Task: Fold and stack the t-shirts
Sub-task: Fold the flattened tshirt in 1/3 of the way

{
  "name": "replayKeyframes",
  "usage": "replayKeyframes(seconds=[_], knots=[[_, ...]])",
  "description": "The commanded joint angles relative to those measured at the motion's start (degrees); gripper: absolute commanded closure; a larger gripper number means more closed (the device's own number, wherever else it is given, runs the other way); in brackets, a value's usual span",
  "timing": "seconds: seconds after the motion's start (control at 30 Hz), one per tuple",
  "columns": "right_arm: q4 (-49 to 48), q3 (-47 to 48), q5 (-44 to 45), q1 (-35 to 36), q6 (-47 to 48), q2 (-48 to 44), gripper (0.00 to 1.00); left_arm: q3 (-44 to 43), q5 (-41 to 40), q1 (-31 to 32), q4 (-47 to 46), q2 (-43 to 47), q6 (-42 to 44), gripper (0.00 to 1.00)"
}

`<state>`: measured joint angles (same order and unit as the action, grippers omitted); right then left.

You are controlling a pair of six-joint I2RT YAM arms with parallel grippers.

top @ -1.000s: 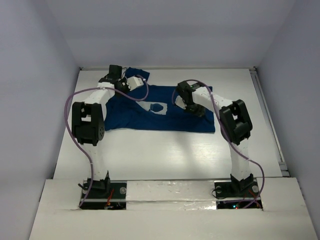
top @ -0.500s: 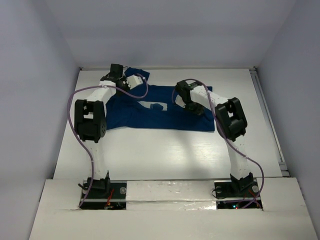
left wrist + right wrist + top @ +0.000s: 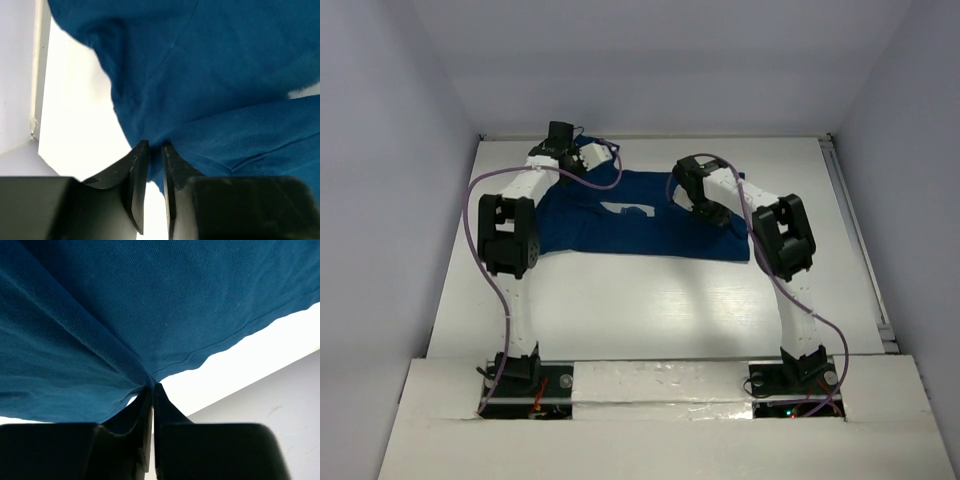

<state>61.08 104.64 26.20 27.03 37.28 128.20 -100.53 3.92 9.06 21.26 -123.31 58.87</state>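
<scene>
The dark navy t-shirt [image 3: 650, 228] lies spread across the far middle of the table, with only a sliver of its white chest graphic [image 3: 624, 208] showing. My left gripper [image 3: 592, 165] is at the shirt's far left part. In the left wrist view it [image 3: 154, 148] is shut on a pinch of the blue cloth [image 3: 210, 75]. My right gripper [image 3: 688, 196] is over the shirt's right half. In the right wrist view it [image 3: 152, 388] is shut on a gathered fold near the hem [image 3: 220, 342], with the cloth stretched taut from the fingertips.
The white table [image 3: 650, 310] stretches bare between the shirt and the arm bases. The back wall edge [image 3: 720, 136] runs just behind the shirt. A metal rail [image 3: 852, 230] lines the right side. Purple cables [image 3: 480, 200] loop off both arms.
Both grippers have moved slightly toward the back wall, pulling cloth with them. The chest graphic went from plainly visible to a thin sliver, and the left sleeve at the back still shows.
</scene>
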Motion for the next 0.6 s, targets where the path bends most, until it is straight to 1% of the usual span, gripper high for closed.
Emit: replayKeyframes(seconds=[0.0, 0.03, 0.07, 0.1, 0.13, 0.17, 0.4, 0.43, 0.47, 0.57], knots=[[-1.0, 1.4, 1.8, -0.3, 0.6, 0.6, 0.89, -2.7, -1.6, 0.9, 0.4, -1.1, -1.5, 0.84], [-1.7, 1.4, 2.1, -0.3, 0.5, 0.6, 0.83, -2.9, -2.2, 1.4, 0.1, -1.5, -1.7, 0.8], [-1.8, 1.3, 2.1, -0.3, 0.4, 0.6, 0.81, -3.2, -2.5, 1.4, -0.2, -2.1, -2.1, 0.74], [-1.8, 1.2, 2.2, -0.3, 0.3, 0.6, 0.8, -3.6, -2.8, 1.4, -0.2, -2.5, -2.7, 0.61], [-2.2, 1.2, 2.6, -0.3, 0.3, 0.7, 0.8, -3.8, -3.1, 1.4, -0.2, -2.6, -2.9, 0.57], [-2.4, 1.1, 2.9, -0.3, 0.1, 0.7, 0.79, -3.9, -3.2, 1.9, -0.2, -2.8, -3.1, 0.56], [-3.8, 1.2, 6.9, -0.3, -1.7, 1.1, 0.8, -2.1, -3.4, 1.9, -5.9, -0.5, -6.7, 0.55], [-3.9, 1.3, 7.3, -0.3, -1.9, 1.1, 0.8, -1.6, -6.1, 1.9, -7.1, -0.1, -7.5, 0.55], [-3.9, 1.4, 7.4, -0.3, -2.2, 1.0, 0.8, -0.3, -6.6, 1.9, -9.5, 1.0, -7.8, 0.55], [-3.8, 1.4, 6.9, -0.3, -2.8, 0.0, 0.8, 1.5, -6.7, 1.9, -12.3, 3.8, -9.1, 0.55]])
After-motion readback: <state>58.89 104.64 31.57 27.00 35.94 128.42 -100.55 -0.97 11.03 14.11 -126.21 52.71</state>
